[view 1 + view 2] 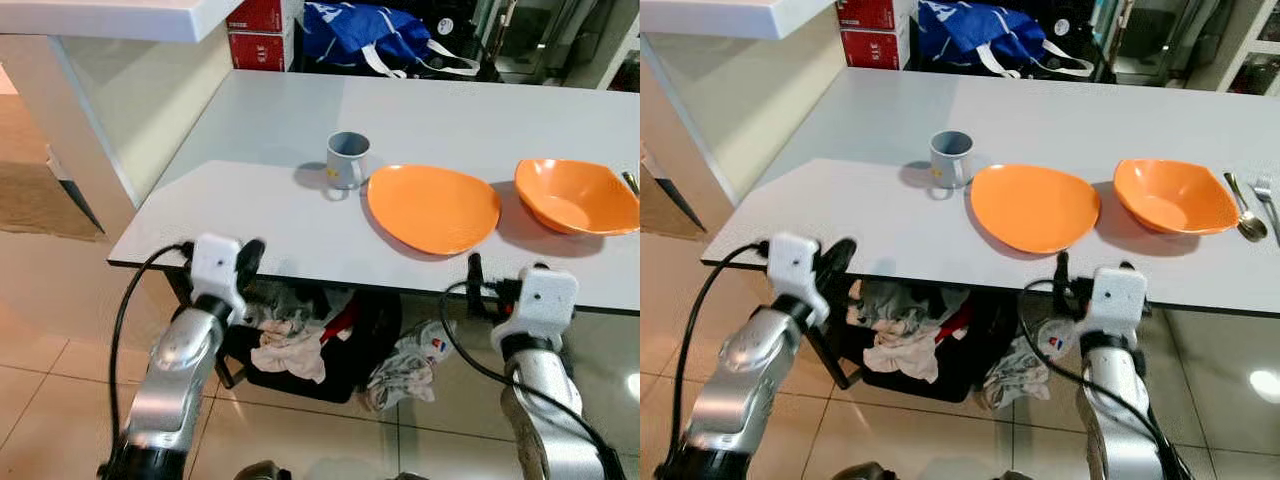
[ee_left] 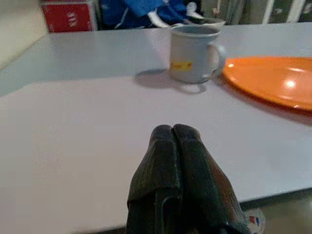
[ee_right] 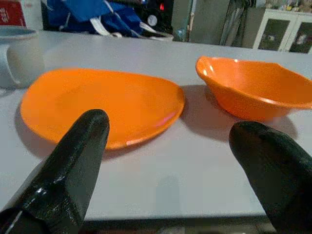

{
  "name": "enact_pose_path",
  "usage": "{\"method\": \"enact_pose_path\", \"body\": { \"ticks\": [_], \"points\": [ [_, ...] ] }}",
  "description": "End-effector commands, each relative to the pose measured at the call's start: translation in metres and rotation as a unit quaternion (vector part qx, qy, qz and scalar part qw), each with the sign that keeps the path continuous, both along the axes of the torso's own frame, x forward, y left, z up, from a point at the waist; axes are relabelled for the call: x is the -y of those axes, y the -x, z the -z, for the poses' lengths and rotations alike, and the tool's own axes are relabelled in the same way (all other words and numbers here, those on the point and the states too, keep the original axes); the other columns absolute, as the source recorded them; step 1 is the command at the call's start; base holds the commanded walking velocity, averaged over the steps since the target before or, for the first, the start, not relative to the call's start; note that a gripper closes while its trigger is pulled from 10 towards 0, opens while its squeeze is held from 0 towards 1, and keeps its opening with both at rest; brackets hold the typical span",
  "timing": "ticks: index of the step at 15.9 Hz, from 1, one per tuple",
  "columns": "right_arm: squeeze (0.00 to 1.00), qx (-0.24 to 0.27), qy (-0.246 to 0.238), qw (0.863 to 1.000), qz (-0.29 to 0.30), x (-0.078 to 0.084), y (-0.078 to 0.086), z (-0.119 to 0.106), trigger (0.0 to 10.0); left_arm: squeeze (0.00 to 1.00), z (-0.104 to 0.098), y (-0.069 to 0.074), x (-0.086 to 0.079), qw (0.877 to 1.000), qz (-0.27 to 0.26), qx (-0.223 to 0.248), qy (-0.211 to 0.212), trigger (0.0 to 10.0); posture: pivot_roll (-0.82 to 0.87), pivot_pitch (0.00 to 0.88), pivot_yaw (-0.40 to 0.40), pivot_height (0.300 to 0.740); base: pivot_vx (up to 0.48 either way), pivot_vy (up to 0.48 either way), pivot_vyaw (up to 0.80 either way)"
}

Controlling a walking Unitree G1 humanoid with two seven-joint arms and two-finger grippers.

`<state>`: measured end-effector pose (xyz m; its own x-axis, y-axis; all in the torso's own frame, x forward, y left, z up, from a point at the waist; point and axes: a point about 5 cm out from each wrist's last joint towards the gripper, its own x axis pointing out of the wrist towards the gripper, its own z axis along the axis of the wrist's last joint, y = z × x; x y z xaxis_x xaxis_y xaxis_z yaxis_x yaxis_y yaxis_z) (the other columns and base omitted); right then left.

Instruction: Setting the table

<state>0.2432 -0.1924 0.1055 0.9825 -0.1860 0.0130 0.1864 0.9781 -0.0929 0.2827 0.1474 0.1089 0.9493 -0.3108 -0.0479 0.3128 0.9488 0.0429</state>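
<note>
The left end effector (image 2: 173, 141) hovers at the near edge of the grey table (image 1: 260, 215), its fingers pressed together on nothing. Under the table, crumpled cloths (image 1: 295, 345) are partly hidden by the tabletop. On top stand a grey mug (image 1: 347, 160) with a small yellow mark, then a shallow orange plate (image 1: 432, 208), then an orange bowl (image 1: 575, 196). A spoon (image 1: 1243, 215) and fork (image 1: 1265, 195) lie rightmost, the fork cut off by the frame. The right end effector (image 3: 170, 161) faces the plate and bowl, fingers spread wide, empty.
</note>
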Motion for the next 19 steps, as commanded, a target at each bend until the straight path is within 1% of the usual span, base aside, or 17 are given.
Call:
{"method": "enact_pose_path", "body": {
  "ticks": [1, 2, 4, 12, 19],
  "points": [
    [0.0, 0.005, -0.005, 1.0, -0.004, -0.002, -0.002, -0.001, 10.0, 0.0, 0.001, -0.003, 0.004, 1.0, 0.008, -0.001, -0.005, 10.0, 0.01, 0.0, 0.023, 0.722, 0.0, 0.0, -0.67],
    [0.0, 0.004, -0.011, 1.0, -0.006, -0.002, -0.002, -0.001, 10.0, 0.0, 0.0, -0.003, 0.005, 1.0, 0.011, 0.001, -0.005, 10.0, 0.0, 0.0, 0.025, 0.722, 0.0, 0.0, -0.59],
    [0.0, 0.0, -0.007, 1.0, -0.01, -0.002, -0.001, 0.003, 10.0, 0.0, 0.0, -0.001, 0.008, 1.0, 0.017, -0.001, -0.005, 10.0, 0.0, 0.0, 0.025, 0.722, 0.0, 0.0, -0.51],
    [0.0, 0.001, 0.002, 1.0, -0.026, -0.003, -0.004, 0.006, 10.0, 0.0, -0.01, -0.007, 0.022, 0.997, 0.073, 0.034, -0.018, 10.0, 0.0, 0.0, 0.031, 0.722, 0.0, -0.48, -0.5],
    [0.0, 0.004, 0.009, 0.999, -0.035, -0.005, -0.005, 0.007, 10.0, 0.0, -0.014, -0.011, 0.029, 0.994, 0.096, 0.045, -0.017, 10.0, -0.01, 0.0, 0.045, 0.718, 0.0, -0.48, -0.5]
  ]
}}
